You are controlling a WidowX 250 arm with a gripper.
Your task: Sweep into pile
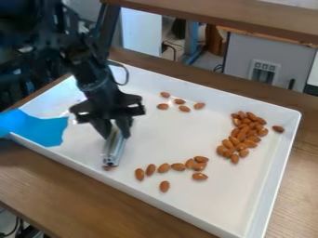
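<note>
Mostly gathered: my almonds (242, 135) lie in one main pile near the right edge of the tray.
Just beside that pile, toward the far right corner, I see one almond by itself. Five more sit loosely grouped toward the far edge, and nine spread in a rough line along the near edge, some touching. My end effector (114, 132) is over the left part of the tray, clamped on a silvery metal tool (114, 149) that slants down toward the near edge; a bit of brown shows at its lower end. Around all this runs the white tray (281, 162), with a blue sheet (38, 128) over its left side, on the wooden tabletop (68, 188).
</note>
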